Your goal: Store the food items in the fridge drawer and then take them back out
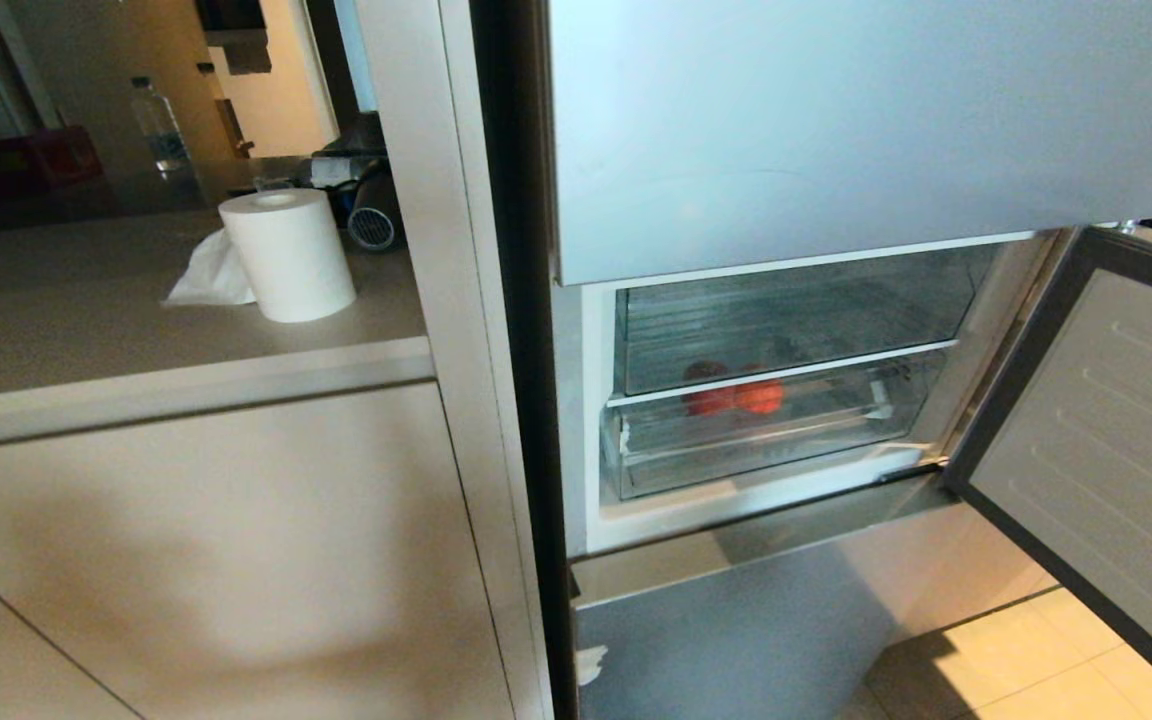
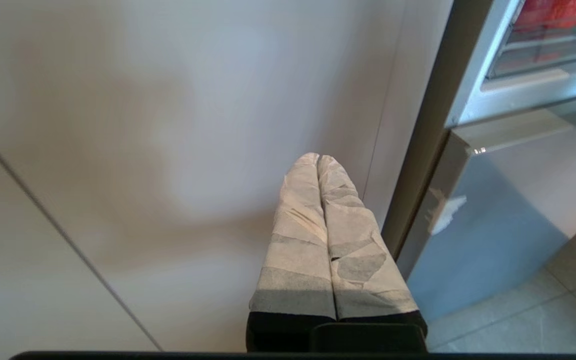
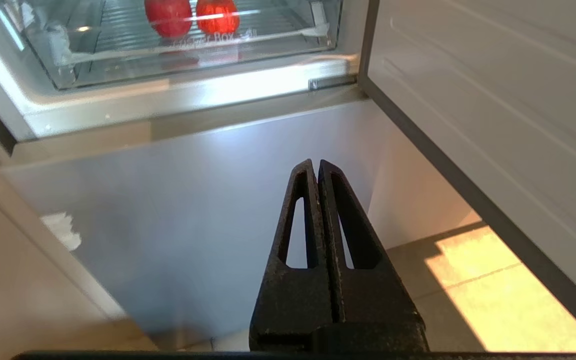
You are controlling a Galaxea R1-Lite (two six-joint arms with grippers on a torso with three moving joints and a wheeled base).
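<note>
Both jaws are pressed together on nothing, left gripper (image 2: 317,159) by the cabinet panel, right gripper (image 3: 315,164) low below the fridge drawer (image 1: 766,450), where two red food items (image 3: 193,16) sit, so the drawer's clear lip could easily get bumped if it's approached blind.

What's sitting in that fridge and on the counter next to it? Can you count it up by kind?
Red food items in the drawer: 2
Paper roll: 1
Water bottle: 1
Total: 4
</note>
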